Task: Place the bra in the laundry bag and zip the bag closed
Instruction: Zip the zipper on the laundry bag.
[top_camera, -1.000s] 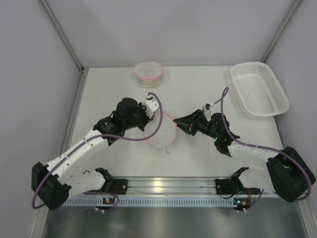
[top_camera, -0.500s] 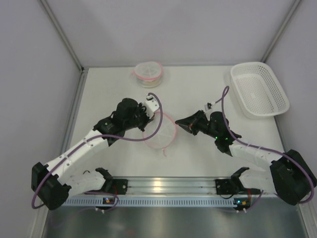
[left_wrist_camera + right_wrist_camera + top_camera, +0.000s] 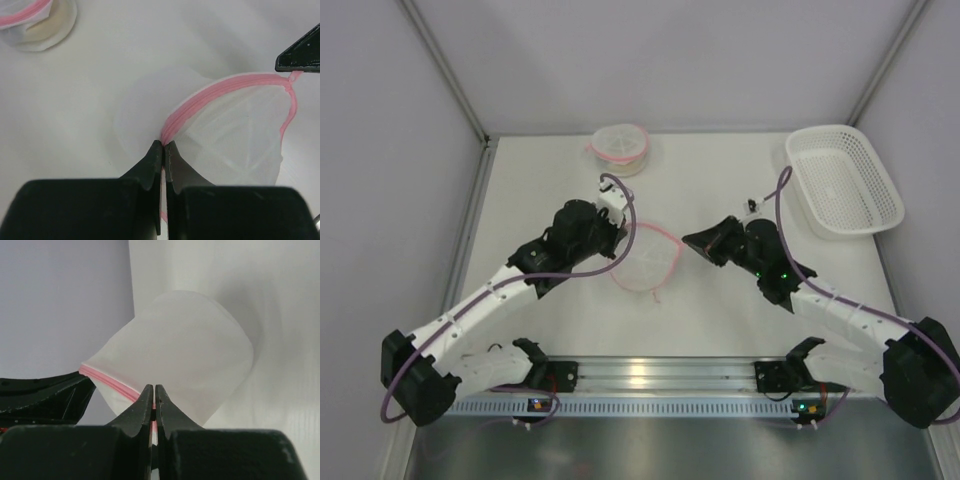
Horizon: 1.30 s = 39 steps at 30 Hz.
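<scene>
Two grips on the laundry bag [image 3: 646, 262] — left pincer [image 3: 164, 144], right pincer [image 3: 154, 388].

The laundry bag [image 3: 645, 262] lies near the middle of the counter [image 3: 720, 175], between the two tools: the left tool [image 3: 618, 243] at its left rim, the right tool [image 3: 686, 240] at its right rim (each touching that rim). Behind the bag, near the far edge, sits a second pouch [image 3: 620, 148]. A basket [image 3: 843, 180] sits in the far right corner, well apart from both.
</scene>
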Each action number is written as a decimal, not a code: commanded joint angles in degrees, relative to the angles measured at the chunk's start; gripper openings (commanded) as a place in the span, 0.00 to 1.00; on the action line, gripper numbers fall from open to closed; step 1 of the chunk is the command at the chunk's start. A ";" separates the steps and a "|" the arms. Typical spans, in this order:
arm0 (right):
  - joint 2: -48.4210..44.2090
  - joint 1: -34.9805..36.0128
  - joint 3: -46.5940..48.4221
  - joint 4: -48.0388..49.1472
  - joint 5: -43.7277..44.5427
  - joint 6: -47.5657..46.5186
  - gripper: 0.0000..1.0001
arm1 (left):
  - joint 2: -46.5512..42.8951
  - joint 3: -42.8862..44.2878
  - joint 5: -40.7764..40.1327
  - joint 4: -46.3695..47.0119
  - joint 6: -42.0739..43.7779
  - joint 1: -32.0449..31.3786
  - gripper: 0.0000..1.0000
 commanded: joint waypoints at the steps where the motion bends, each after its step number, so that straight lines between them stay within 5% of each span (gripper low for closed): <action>1: -2.58 0.26 1.97 -9.77 10.03 -6.81 0.00 | -4.31 -2.27 -8.48 7.01 -12.39 0.57 0.00; 7: -2.06 0.26 4.95 -12.68 12.07 -13.12 0.00 | -8.62 -8.35 2.46 12.11 -16.90 0.48 0.04; 9: -1.27 0.26 7.58 -12.59 11.90 -16.02 0.00 | -8.80 -7.91 6.62 10.36 -14.35 0.48 0.31; 10: -0.91 0.26 8.55 -12.94 11.81 -19.00 0.00 | -9.06 -7.47 7.51 9.31 -13.21 0.48 0.60; 13: -0.29 0.26 11.37 -11.46 8.76 -26.20 0.00 | -9.94 -5.45 9.88 6.67 -7.60 0.48 0.78; 17: 0.06 0.26 12.60 -9.25 3.30 -32.02 0.00 | -8.46 0.33 11.56 5.96 0.31 0.48 0.87; 29: -0.82 -0.88 16.82 -7.14 -7.34 -40.21 0.00 | 12.19 14.06 25.26 2.37 12.81 0.66 0.86; 39: -2.05 -1.15 16.03 -8.98 -4.72 -38.28 0.00 | 16.95 13.71 37.04 3.50 8.42 0.66 0.77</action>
